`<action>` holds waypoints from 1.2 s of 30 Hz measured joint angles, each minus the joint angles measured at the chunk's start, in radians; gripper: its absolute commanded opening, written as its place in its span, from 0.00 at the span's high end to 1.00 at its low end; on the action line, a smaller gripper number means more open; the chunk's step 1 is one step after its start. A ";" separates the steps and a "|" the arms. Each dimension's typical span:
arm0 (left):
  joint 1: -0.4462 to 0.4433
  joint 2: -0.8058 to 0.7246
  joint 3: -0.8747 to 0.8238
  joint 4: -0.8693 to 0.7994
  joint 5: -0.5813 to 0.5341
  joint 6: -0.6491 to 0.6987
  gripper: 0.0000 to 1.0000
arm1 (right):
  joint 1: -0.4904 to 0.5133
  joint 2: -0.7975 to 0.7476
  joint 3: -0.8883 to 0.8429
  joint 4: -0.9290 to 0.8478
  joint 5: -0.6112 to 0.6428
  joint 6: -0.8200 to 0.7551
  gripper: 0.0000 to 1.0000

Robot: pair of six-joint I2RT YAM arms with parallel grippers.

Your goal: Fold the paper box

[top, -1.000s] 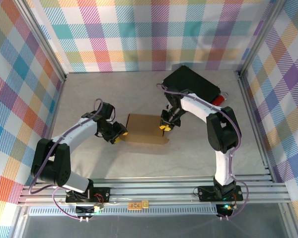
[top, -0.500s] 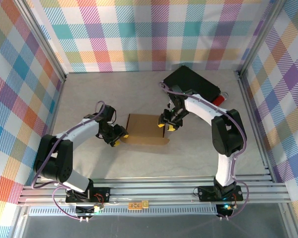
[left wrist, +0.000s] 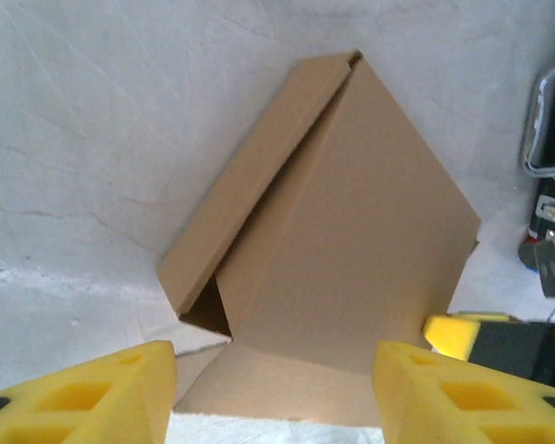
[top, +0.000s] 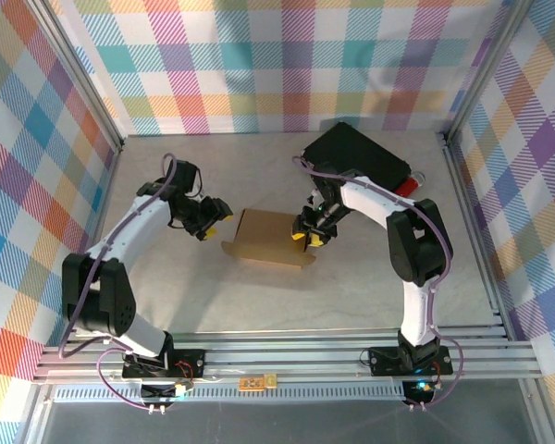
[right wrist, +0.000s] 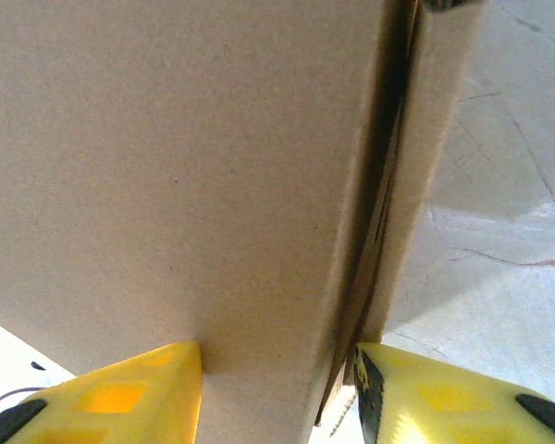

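Observation:
The paper box (top: 266,238) is brown cardboard, folded into a shallow closed shape, lying mid-table with a flap sticking out at its front left. In the left wrist view the paper box (left wrist: 342,231) lies ahead with one side wall gaping at a corner. My left gripper (top: 209,215) hangs just left of it, and this left gripper (left wrist: 273,398) is open with nothing between its yellow fingers. My right gripper (top: 308,234) sits at the box's right edge. That right gripper (right wrist: 277,398) has the box's edge (right wrist: 259,185) between its fingers, both touching cardboard.
A black case (top: 356,157) with a metal handle (left wrist: 544,129) lies at the back right, close behind the right arm, with a red item (top: 405,188) beside it. Metal frame rails and plaid walls enclose the table (top: 166,296).
My left gripper has pulled back and up from the box's left edge, opening a little. The box's left end has swung slightly. The right gripper widened its jaws at the right edge.

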 measured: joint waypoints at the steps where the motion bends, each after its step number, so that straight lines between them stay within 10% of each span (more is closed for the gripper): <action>1: 0.000 0.029 0.011 0.001 0.003 0.013 0.47 | 0.000 0.000 0.000 0.000 0.000 -0.001 0.54; 16: -0.049 0.295 0.031 0.151 0.063 0.174 0.46 | -0.010 0.000 0.002 -0.001 -0.019 -0.049 0.45; 26: -0.044 0.292 -0.069 0.314 0.186 0.167 0.83 | -0.123 -0.073 -0.160 0.137 -0.175 -0.123 0.35; 36: 0.032 0.281 -0.153 0.397 0.328 0.192 0.94 | -0.187 -0.109 -0.309 0.362 -0.344 -0.127 0.31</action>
